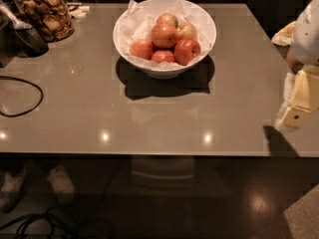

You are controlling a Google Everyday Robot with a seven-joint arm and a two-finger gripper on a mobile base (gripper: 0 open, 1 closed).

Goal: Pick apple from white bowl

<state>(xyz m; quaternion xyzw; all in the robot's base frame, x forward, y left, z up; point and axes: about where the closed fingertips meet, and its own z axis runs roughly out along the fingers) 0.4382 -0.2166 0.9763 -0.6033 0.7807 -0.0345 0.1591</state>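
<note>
our gripper [298, 111] hangs at the right edge of the worktop [149, 113], well apart from the paper-lined white bowl [164, 71]; we cannot tell whether its jaws are open or closed. the pinkish-red apple [164, 35] sits atop 5 others in the bowl's middle.

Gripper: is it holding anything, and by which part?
Nothing seen in it. The gripper hangs at the right edge of the table, apart from the white bowl, where the apple lies.

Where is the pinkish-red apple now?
In the camera view, the apple sits topmost in the white bowl, far-centre on the table; the gripper hangs by the table's right edge.
</note>
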